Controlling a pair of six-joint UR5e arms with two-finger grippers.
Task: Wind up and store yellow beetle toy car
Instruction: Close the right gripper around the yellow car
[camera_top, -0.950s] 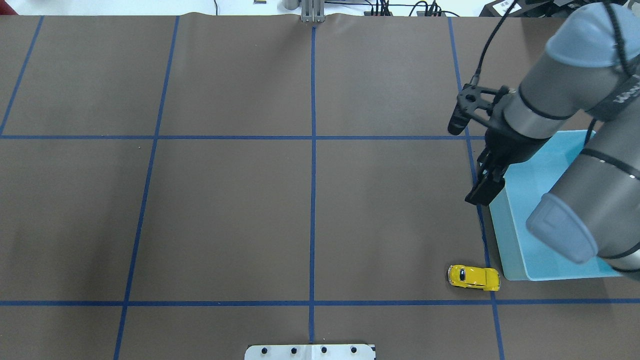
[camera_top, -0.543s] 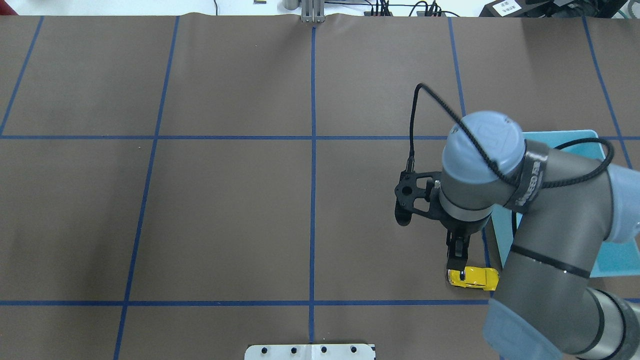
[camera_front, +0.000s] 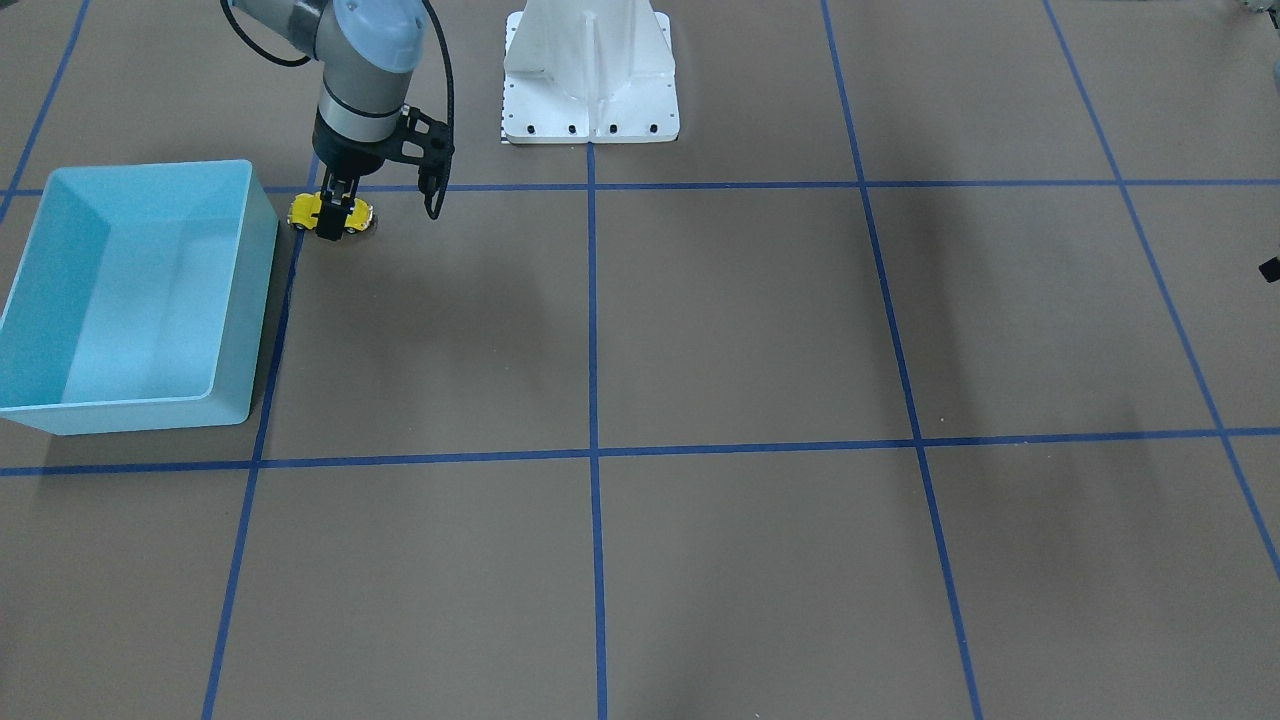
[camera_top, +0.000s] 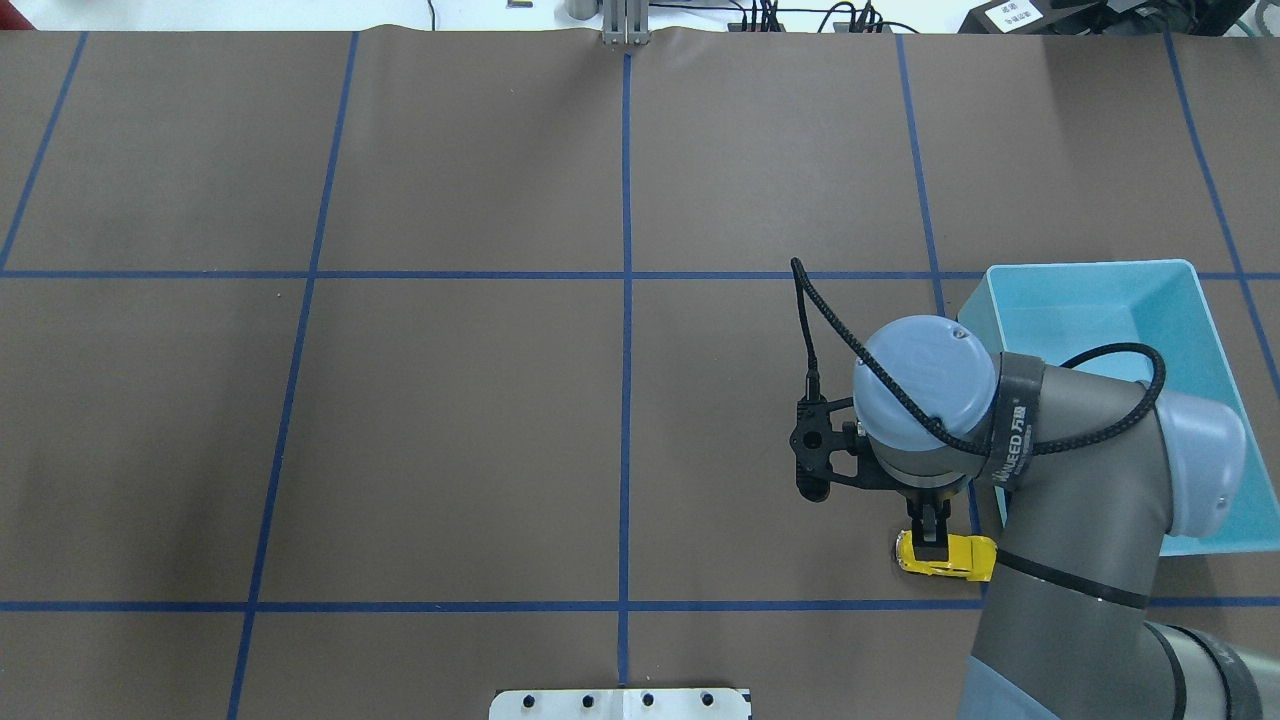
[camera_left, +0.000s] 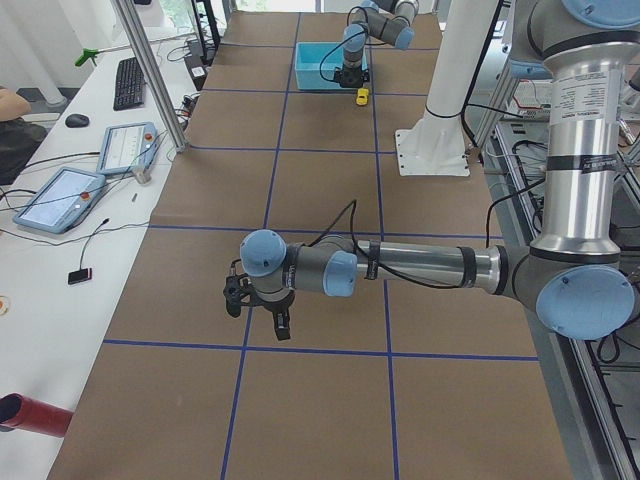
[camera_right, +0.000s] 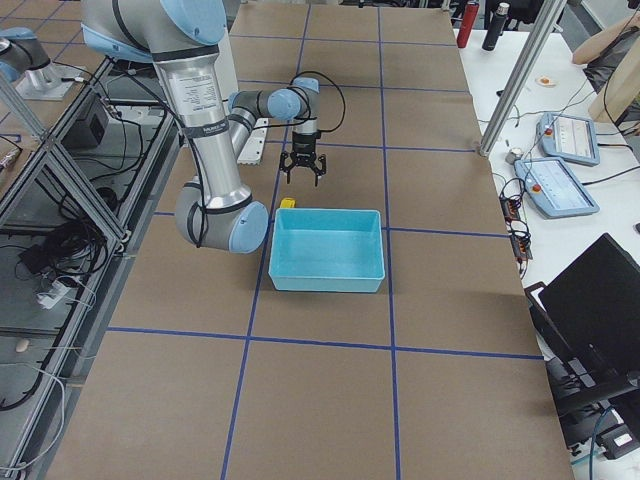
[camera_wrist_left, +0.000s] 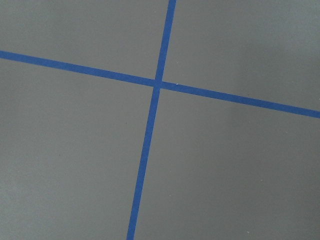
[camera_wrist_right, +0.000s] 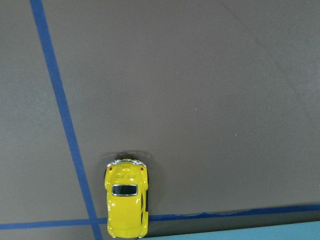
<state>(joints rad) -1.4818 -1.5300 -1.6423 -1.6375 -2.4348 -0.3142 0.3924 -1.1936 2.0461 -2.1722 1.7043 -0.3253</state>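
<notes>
The yellow beetle toy car (camera_top: 968, 560) stands on its wheels on the brown table, just left of the light blue bin (camera_top: 1085, 267). It also shows in the front view (camera_front: 304, 212) and the right wrist view (camera_wrist_right: 126, 205). My right gripper (camera_top: 933, 545) points down at a slant, its fingers above the car. It looks open, and the car rests on the table. My left gripper (camera_left: 277, 322) hangs well above bare table far from the car. I cannot tell whether it is open or shut.
The bin (camera_front: 247, 300) is empty, and its near corner is close to the car. The robot's white base plate (camera_front: 590, 100) lies to the left of the car, towards the table's middle. Blue tape lines (camera_top: 626, 400) cross the brown table.
My right arm swung from beside the bin to the car and dropped until its fingers were above the car. The car has not moved.
</notes>
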